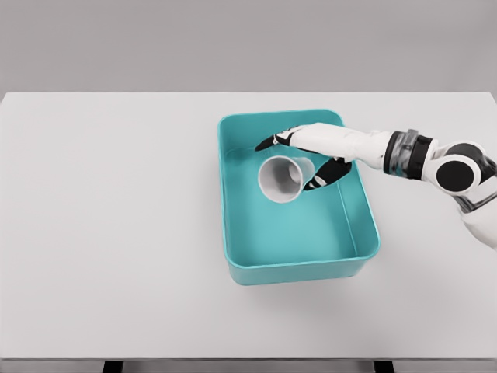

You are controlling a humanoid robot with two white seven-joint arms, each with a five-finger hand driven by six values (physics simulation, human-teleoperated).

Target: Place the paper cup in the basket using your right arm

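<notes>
A white paper cup [279, 179] lies tilted inside the teal basket [245, 263], its mouth turned toward me and to the left. My right hand [290, 163] reaches in over the basket's far right part from the right. Its fingers [273, 141] are stretched out straight above the cup and the thumb [320, 179] sits by the cup's lower right. The fingers are not wrapped around the cup, whose base is close to the palm. I cannot tell whether the cup rests on the basket floor or is still in the air.
The basket stands on a white table [109, 217], right of the middle. My right hand [404, 151] crosses the basket's right rim. The table's near edge runs along the bottom of the view.
</notes>
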